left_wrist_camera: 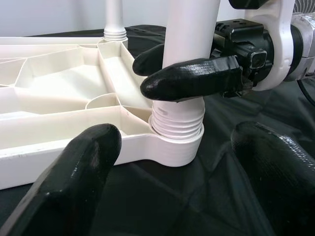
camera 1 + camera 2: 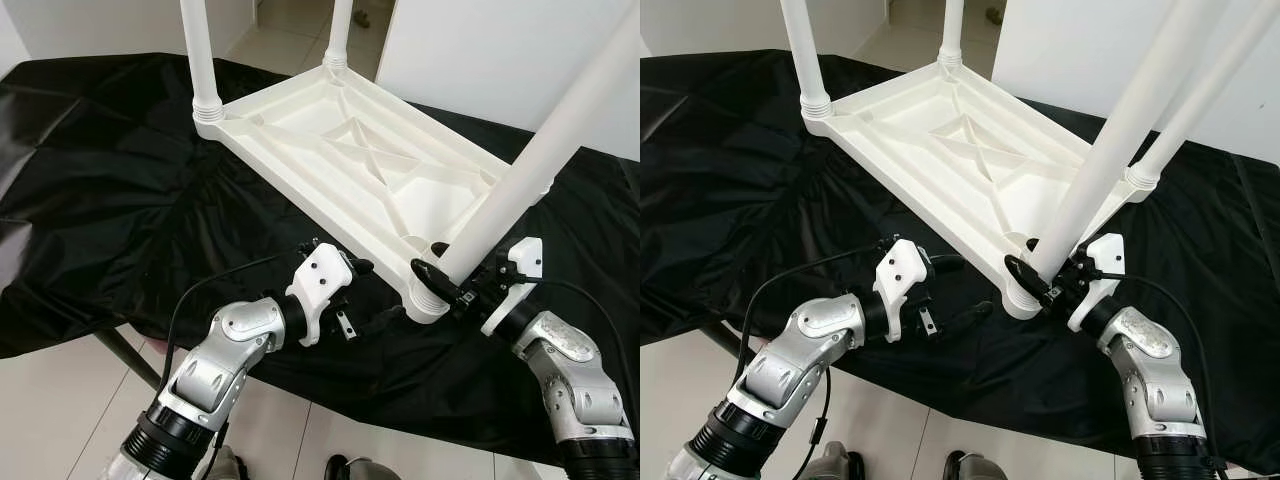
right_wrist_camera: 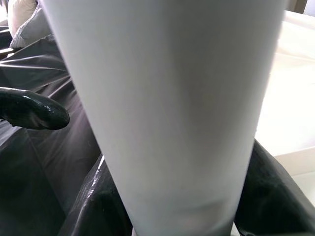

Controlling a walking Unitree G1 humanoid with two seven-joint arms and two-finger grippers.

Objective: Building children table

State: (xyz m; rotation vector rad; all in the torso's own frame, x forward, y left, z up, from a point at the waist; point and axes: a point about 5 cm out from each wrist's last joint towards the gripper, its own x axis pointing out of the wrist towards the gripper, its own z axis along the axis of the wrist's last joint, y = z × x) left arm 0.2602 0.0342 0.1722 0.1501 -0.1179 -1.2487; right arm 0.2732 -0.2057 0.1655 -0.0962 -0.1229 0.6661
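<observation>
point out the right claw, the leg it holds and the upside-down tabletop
right claw (image 2: 447, 274), left eye view, between its fingertips
leg (image 2: 540, 160), left eye view, mid shaft
tabletop (image 2: 300, 125), left eye view, ribbed underside

Right claw (image 2: 447, 262) clamped, left claw (image 1: 177, 162) agape

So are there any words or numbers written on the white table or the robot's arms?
None can be read: the upside-down white table, its legs, the black cloth, and both end effectors, left and right, show no letters, numbers or signs.
</observation>
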